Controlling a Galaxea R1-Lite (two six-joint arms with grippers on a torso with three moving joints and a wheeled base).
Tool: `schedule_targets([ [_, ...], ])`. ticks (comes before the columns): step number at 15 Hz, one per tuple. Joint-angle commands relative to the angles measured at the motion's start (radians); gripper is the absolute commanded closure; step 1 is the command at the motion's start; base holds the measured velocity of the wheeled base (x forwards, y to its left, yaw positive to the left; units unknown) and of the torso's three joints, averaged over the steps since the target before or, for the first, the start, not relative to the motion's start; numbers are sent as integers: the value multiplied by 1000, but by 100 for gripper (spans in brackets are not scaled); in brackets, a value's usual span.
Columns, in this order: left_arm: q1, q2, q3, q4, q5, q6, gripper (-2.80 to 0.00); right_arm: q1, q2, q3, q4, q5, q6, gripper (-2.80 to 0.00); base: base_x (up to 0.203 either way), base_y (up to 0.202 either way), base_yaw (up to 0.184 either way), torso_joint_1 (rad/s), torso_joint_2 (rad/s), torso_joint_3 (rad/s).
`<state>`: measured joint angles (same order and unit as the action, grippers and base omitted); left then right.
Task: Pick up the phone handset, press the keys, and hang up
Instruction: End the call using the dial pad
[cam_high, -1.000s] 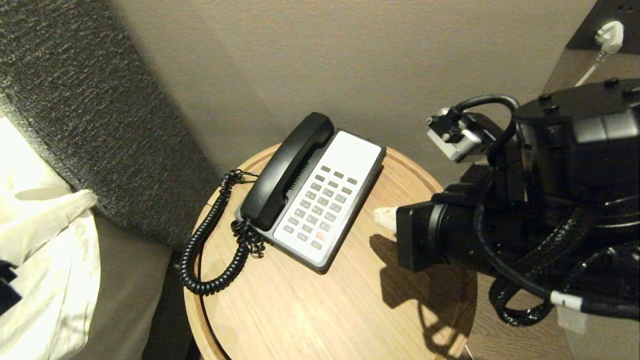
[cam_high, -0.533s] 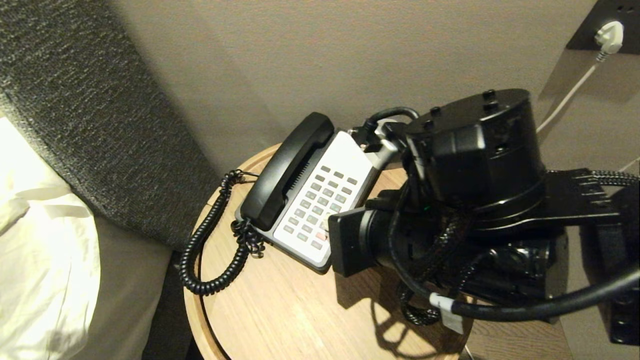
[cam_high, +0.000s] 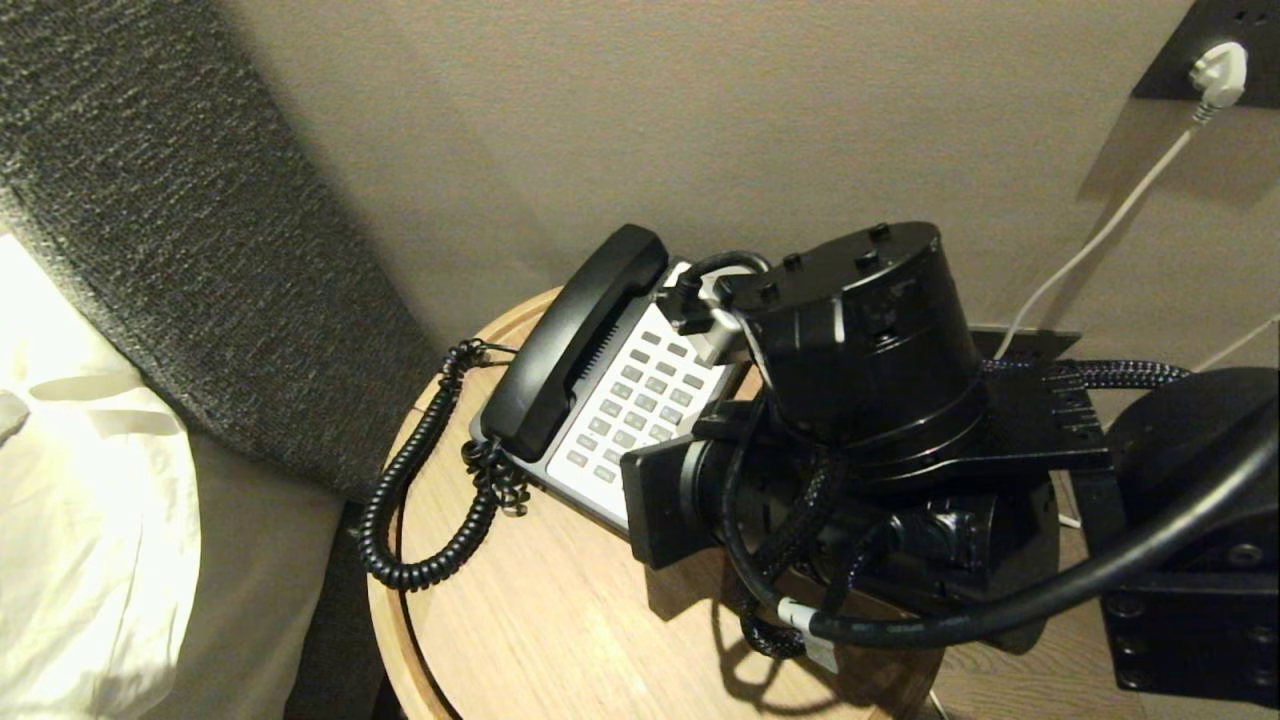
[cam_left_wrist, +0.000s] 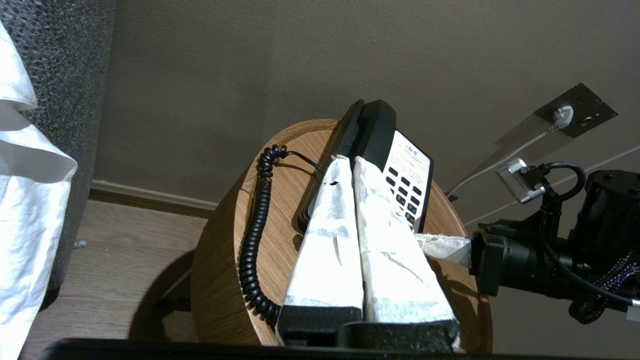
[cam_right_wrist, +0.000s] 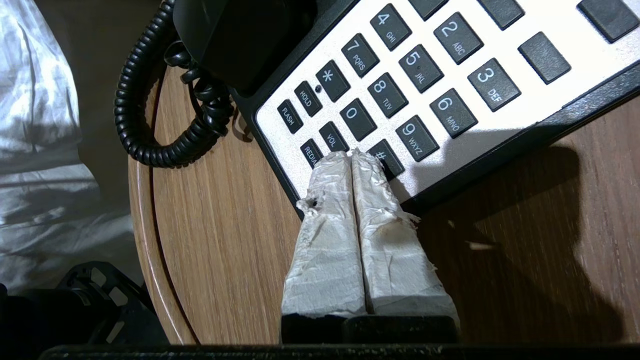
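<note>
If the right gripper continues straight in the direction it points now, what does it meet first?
Most likely the bottom key row of the phone base: the right gripper, jaws shut, points at the keys between VOL and #. Whether it already touches them cannot be told.

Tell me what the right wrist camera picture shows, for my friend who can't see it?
The right gripper, its taped fingers pressed shut, points at the bottom row of keys on the phone base, its tips over the keys by the # key. The black phone handset lies on its cradle, and its coiled cord loops on the round wooden table.
</note>
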<state>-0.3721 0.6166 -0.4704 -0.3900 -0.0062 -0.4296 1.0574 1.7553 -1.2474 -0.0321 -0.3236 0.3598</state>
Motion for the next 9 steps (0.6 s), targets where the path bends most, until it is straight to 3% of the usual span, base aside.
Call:
schedule_targets([
  [1, 0, 2, 1, 0, -4, -4, 0, 0, -11, -1, 13, 0, 2, 0, 0, 0, 0, 0, 0, 0],
  [9, -1, -3, 7, 16, -12, -8, 0, 10, -28, 16, 45, 5, 13, 0, 0, 0, 0, 0, 0, 0],
])
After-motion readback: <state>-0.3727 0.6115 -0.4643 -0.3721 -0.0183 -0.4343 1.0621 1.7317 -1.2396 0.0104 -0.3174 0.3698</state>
